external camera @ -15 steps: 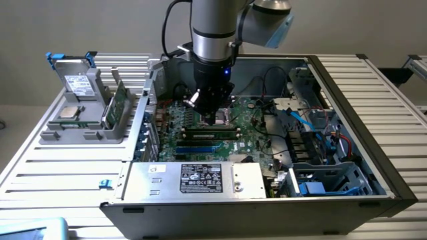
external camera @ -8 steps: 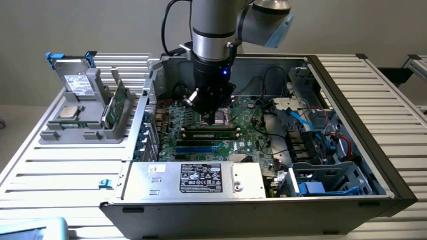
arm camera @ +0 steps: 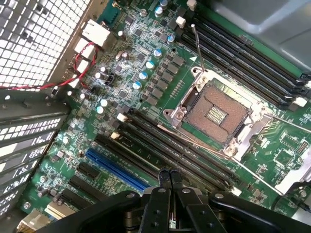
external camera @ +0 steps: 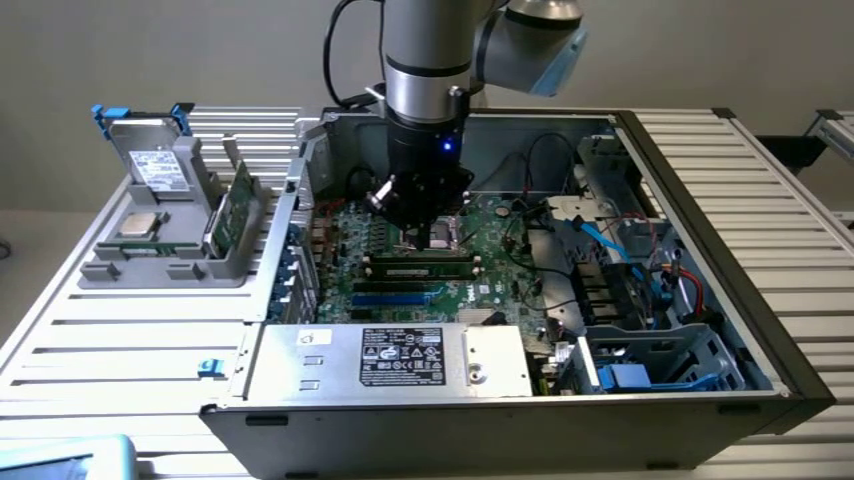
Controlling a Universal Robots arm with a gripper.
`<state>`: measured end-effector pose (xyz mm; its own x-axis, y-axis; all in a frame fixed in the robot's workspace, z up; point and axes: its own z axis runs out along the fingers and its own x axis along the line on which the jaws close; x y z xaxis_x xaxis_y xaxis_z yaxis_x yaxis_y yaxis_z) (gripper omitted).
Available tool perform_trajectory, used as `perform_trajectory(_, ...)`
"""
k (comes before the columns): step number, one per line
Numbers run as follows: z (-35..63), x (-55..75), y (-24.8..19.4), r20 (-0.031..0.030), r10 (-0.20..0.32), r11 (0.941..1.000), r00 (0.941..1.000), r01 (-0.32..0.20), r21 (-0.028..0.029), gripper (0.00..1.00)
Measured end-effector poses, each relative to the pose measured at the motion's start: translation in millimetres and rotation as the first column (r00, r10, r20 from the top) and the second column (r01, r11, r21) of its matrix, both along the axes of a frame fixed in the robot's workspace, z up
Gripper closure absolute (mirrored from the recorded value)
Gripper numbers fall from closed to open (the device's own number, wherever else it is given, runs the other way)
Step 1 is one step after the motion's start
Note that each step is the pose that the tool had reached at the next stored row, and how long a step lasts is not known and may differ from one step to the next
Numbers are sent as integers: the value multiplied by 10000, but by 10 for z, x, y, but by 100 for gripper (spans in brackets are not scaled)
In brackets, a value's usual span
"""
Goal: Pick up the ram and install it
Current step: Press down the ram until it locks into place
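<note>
on the exterior view's left, a grey holder (external camera: 160, 262) sits on the slatted table (external camera: 120, 330) beside the open computer case (external camera: 747, 300). in it stand a boxy drive (external camera: 158, 165) with a white label at the far end, a square silver chip (external camera: 138, 224) lying flat nearer, and on its right side a thin green board (external camera: 234, 212) standing on edge.

moving right into the case, the motherboard (external camera: 494, 225) lies flat. the ram (external camera: 423, 267) looks to be lying along the black slots (arm camera: 160, 145) near the middle of the board, just in front of the arm: a long narrow green stick with dark chips in a row. whether it is fully pressed home i cannot tell.

judging by its look, the ram is light and stiff but fragile: a thin board that would not bend kindly, with smooth faces. best held by its long edges or short ends, away from the chips and the contact edge.

the gripper (arm camera: 168, 180) hangs low over the slots, its jaws closed together with nothing between them. in the wrist view the tips meet just above the slot rows, with the open processor socket (arm camera: 216, 114) beside them and a blue slot (arm camera: 114, 167) on the other side.

further right in the case are cables and a drive cage (external camera: 654, 365), with the power supply (external camera: 387, 358) across the near edge.
</note>
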<state>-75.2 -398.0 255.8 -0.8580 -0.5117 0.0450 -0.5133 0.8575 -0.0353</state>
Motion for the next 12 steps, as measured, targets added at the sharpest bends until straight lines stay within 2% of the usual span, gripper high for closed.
perform_trajectory(6,0,1,0,60,-743,9972,9972,743,3,89)
perform_trajectory(12,0,0,0,180,-1436,9896,9895,1436,17,89)
